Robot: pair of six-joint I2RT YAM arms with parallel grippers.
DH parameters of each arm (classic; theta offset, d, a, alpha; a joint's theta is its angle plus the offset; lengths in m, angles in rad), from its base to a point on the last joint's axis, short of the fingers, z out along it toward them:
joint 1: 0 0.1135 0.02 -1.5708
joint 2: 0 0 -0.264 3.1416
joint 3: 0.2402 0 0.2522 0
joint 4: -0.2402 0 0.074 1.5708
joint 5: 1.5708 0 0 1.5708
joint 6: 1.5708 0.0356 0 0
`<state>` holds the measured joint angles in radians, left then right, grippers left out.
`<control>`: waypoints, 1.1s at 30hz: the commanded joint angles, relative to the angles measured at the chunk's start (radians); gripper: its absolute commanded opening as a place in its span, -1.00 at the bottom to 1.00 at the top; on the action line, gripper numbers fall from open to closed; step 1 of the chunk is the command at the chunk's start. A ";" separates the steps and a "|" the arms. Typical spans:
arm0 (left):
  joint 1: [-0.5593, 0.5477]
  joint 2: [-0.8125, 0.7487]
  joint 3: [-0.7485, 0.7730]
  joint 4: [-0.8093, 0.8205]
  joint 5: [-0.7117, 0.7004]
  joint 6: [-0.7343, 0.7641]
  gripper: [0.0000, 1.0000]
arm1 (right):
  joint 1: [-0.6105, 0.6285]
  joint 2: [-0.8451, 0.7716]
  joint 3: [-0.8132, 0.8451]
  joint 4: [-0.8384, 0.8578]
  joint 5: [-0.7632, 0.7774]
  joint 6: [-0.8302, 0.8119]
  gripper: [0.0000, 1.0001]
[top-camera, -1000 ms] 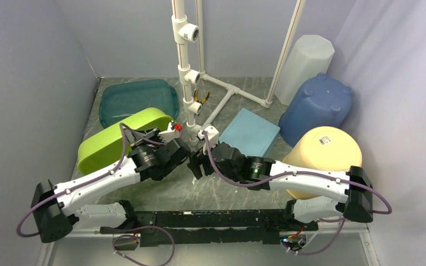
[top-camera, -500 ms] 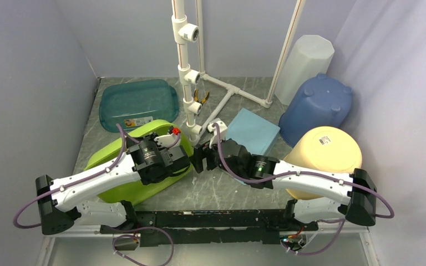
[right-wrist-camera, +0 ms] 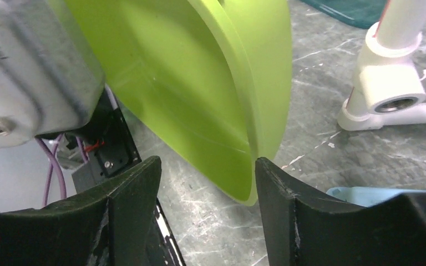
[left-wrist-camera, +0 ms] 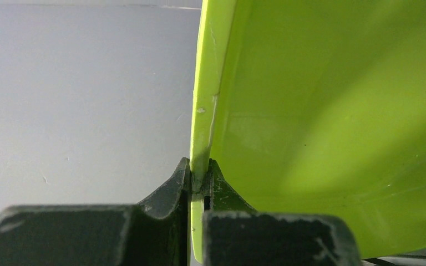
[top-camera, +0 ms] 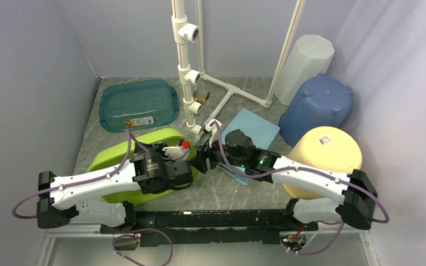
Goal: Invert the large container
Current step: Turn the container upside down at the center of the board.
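- Grey marbled table (top-camera: 222, 194), lilac walls on three sides
- Left gripper (left-wrist-camera: 198, 180): fingers pinched tight on thin rim of lime-green large container (left-wrist-camera: 321, 111)
- Right gripper (right-wrist-camera: 205, 185): fingers spread wide, lower rim corner of container between them, close to one finger; contact not resolvable
- Container tilted, front-left of table, partly hidden under left wrist, just in front of teal tray (top-camera: 138, 102)
- Light-blue basket upside down beneath right wrist
- White pipe frame (top-camera: 188, 83) behind both grippers
- Blue bucket (top-camera: 316, 108) and cream tub (top-camera: 327, 152) at right, bottoms showing
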<state>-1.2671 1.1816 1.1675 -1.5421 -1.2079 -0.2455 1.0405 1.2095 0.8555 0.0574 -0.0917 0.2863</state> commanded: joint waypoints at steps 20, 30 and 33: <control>-0.084 -0.075 0.058 0.038 0.108 -0.090 -0.95 | -0.100 0.119 0.097 0.073 -0.460 -0.340 -0.88; -0.084 -0.057 0.064 0.021 0.100 -0.111 -0.95 | -0.100 0.091 0.056 0.098 -0.452 -0.389 -1.00; -0.084 -0.066 0.058 0.032 0.098 -0.096 -0.95 | -0.100 0.062 0.074 0.049 -0.400 -0.383 -0.95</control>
<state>-1.3434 1.1286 1.1976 -1.5810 -1.1465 -0.2535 0.9440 1.3373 0.9180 0.0872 -0.5266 -0.0681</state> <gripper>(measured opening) 0.081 0.010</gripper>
